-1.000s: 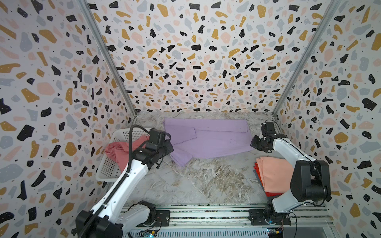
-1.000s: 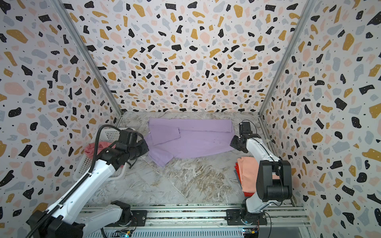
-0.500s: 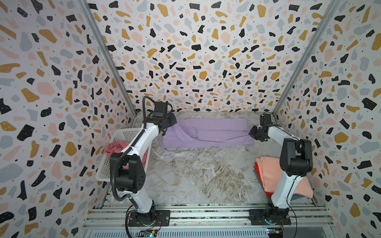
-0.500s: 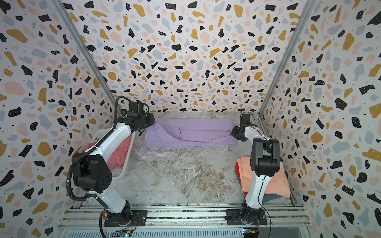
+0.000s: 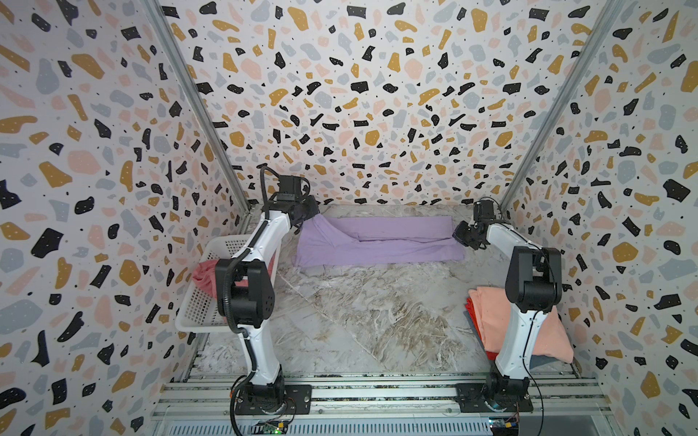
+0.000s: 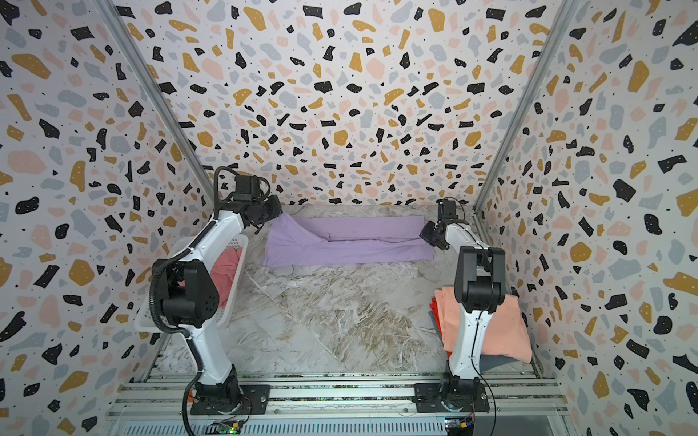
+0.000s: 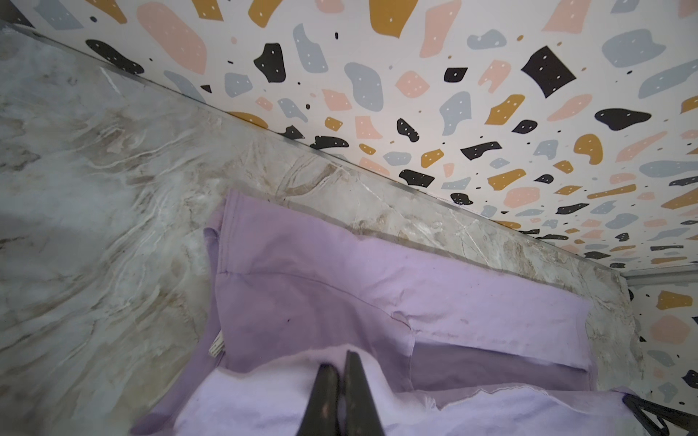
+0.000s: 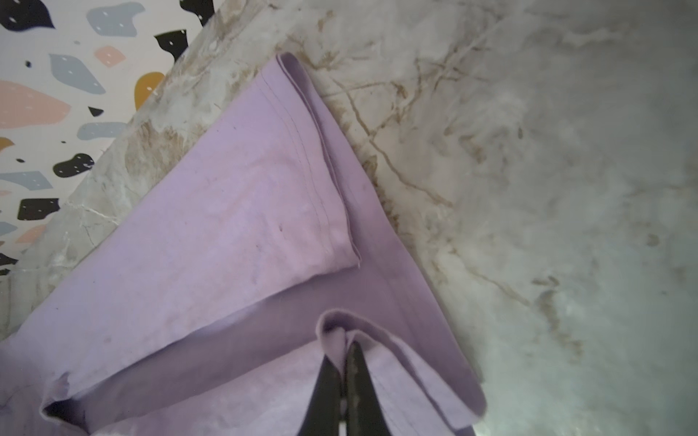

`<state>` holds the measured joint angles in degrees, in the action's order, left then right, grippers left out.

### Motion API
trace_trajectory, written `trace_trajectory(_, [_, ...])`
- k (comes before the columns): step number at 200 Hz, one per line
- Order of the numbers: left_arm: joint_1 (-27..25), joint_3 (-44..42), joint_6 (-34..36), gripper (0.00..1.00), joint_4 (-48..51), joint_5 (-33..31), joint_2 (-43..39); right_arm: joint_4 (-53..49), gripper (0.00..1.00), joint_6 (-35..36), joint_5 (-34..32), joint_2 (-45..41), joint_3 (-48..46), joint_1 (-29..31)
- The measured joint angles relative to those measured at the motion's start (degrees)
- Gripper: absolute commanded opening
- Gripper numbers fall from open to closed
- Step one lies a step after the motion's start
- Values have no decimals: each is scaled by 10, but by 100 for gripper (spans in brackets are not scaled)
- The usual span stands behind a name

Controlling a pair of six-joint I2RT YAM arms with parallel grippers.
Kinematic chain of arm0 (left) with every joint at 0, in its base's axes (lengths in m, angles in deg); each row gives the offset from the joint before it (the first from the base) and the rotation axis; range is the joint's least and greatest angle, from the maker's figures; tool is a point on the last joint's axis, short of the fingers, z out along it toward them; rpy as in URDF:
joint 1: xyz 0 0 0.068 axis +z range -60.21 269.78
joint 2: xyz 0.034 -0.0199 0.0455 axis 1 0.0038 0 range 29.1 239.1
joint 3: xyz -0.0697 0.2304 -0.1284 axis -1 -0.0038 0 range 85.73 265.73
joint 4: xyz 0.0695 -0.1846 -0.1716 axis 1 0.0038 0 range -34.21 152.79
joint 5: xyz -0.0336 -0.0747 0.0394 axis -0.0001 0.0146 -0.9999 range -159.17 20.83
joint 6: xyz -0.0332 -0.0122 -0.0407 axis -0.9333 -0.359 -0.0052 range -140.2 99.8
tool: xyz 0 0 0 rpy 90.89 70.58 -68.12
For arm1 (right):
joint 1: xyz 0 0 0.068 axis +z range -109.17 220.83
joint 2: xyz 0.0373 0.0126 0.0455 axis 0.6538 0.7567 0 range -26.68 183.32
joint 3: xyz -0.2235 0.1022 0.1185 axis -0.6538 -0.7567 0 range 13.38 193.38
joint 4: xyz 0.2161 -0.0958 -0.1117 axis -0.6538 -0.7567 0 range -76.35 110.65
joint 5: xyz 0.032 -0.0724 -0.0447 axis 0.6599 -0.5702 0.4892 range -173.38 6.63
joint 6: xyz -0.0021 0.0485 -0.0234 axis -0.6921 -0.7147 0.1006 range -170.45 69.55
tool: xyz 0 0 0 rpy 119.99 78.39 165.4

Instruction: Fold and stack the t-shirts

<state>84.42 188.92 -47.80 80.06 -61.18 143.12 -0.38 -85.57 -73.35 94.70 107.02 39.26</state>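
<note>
Lilac t-shirt (image 5: 377, 245), one; other t-shirts (image 5: 491, 324), four.

both arms stretched far out from their bases, left arm (image 5: 266, 239) and right arm (image 5: 508, 239) with forearms angled inward. left claw (image 5: 314, 216) closed tight, fingers (image 7: 326, 392) pinching the left end of the lilac t-shirt (image 5: 377, 247). right claw (image 5: 457, 236) closed too, clamped on a fold at the shirt's right end, wrist tipped down.

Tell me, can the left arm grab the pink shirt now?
Probably not yet: the left gripper is shut on the lilac shirt. Once free, likely yes; the pink shirt lies uncovered in the basket.
</note>
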Motion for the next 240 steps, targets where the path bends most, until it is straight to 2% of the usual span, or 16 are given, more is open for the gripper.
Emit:
trace_trajectory(11, [2,20,0,0,-2,6,19,-3,3,-3,1,16,17,0])
trace_trajectory(20, [3,37,0,0,-4,10,35,-4,18,-8,2,32,31,-1])
trace_trajectory(28, [5,54,-1,16,-7,15,52,-4,38,-12,3,45,41,-1])
trace_trajectory(36, [7,68,-1,28,-11,21,69,-3,48,-12,4,56,46,-2])
trace_trajectory(51, [9,102,-7,43,-19,26,106,0,55,-17,9,72,49,-7])
trace_trajectory(68, [17,139,-24,47,-30,29,152,25,62,-21,14,70,40,-16])
trace_trajectory(92, [42,156,-70,47,-54,41,195,67,63,-24,13,33,-10,-24])
trace_trajectory(115, [61,136,-99,49,-72,49,199,77,64,-24,10,-16,-47,-28])
trace_trajectory(136, [66,87,-108,50,-92,52,179,90,64,-23,9,-70,-82,-17])
trace_trajectory(166, [47,-8,-108,52,-100,62,123,107,65,-21,21,-120,-122,16])
trace_trajectory(207, [2,-101,-106,52,-95,63,49,134,65,-20,54,-94,-131,57])
trace_trajectory(240, [-36,-138,-107,49,-81,61,32,142,65,-20,62,-42,-123,65])
